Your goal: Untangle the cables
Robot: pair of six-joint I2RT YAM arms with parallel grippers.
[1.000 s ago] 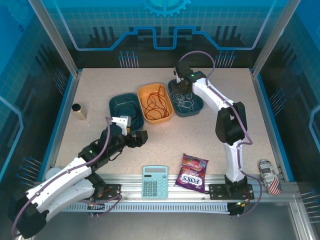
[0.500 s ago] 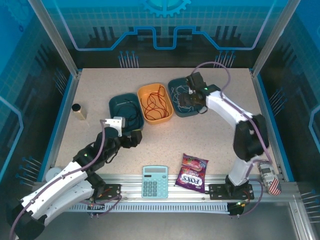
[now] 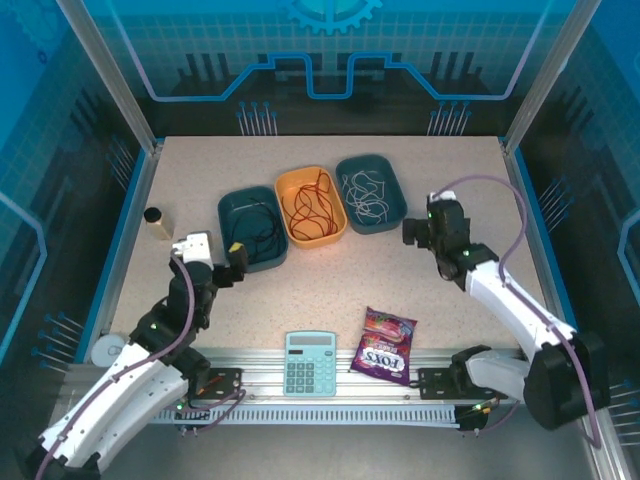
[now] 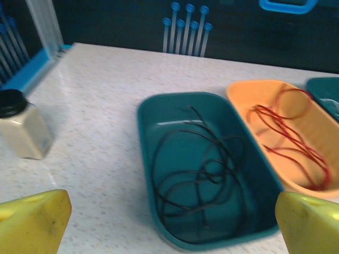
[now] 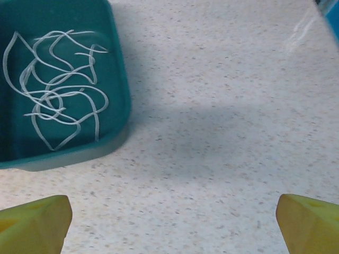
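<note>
Cables lying singly in three adjacent trays on the tabletop [image 3: 330, 290]: black cable [image 4: 204, 174] in left teal tray [image 4: 143, 137], red cable [image 3: 310, 205] in orange tray [image 4: 249, 90], white cable [image 5: 58, 98] in right teal tray [image 5: 119, 79]. Left pincer [image 4: 172, 222] and right pincer [image 5: 172, 225] both wide open, holding nothing.

The tabletop [image 5: 228, 121] is finished in a speckled matt surface; the teal tray [image 4: 145, 159] and orange tray [image 4: 312, 119] are moulded in smooth, faintly glossy plastic.
</note>
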